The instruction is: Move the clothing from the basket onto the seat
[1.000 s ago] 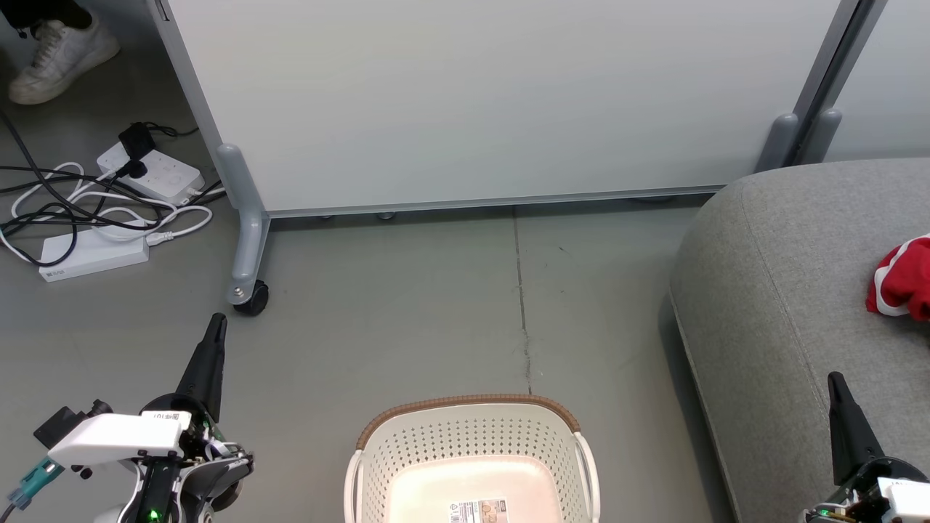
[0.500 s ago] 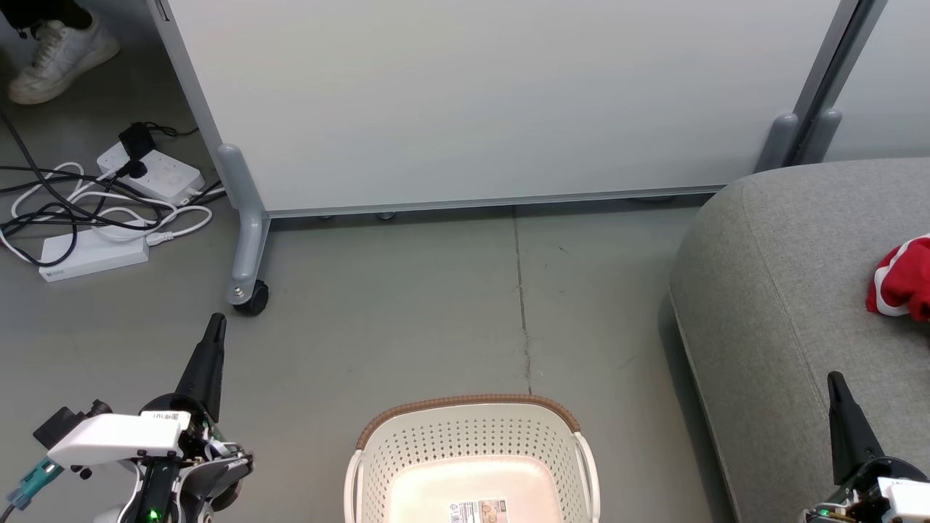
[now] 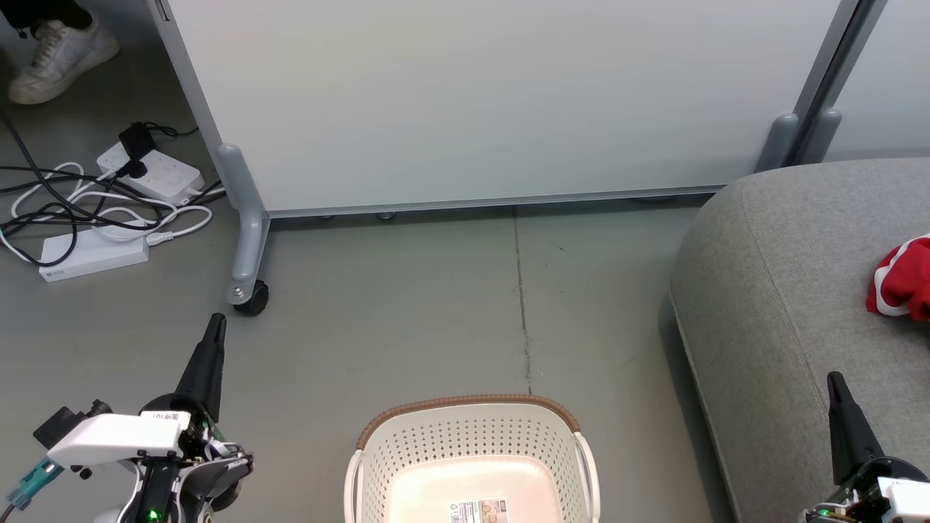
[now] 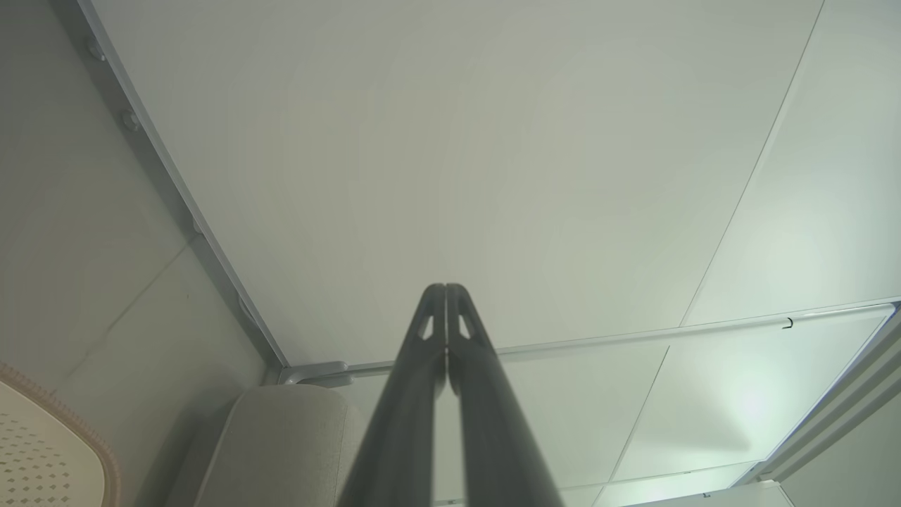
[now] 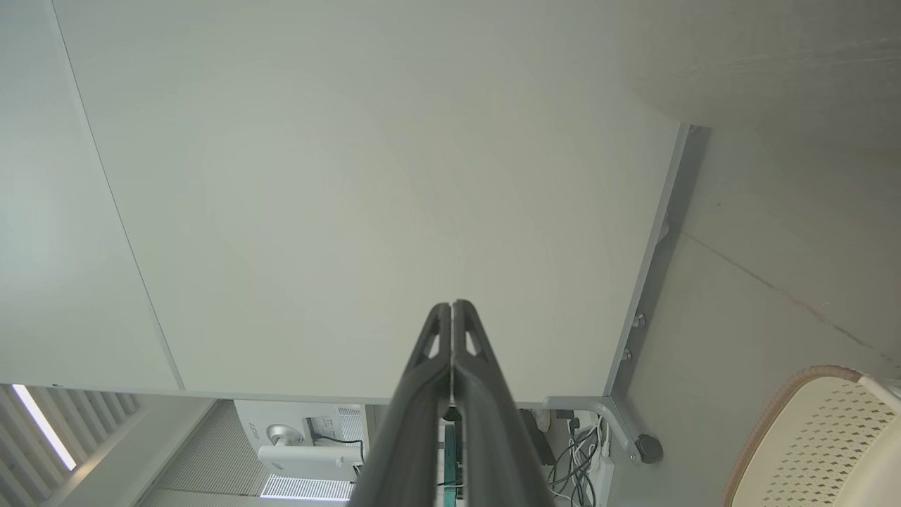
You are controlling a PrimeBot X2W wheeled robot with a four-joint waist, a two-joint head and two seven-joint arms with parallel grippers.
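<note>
Red clothing [image 3: 904,280] sits on the grey seat [image 3: 770,290] at the far right, well apart from the laundry basket [image 3: 472,450] (label showing on its bottom). Left gripper [image 3: 216,323] hangs low beside the basket, right gripper [image 3: 835,379] over the seat's front edge. Both point forward, fingers clenched together.

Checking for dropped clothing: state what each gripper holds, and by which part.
Nothing held: left gripper and right gripper are shut, empty; the clothing lies on the seat.
</note>
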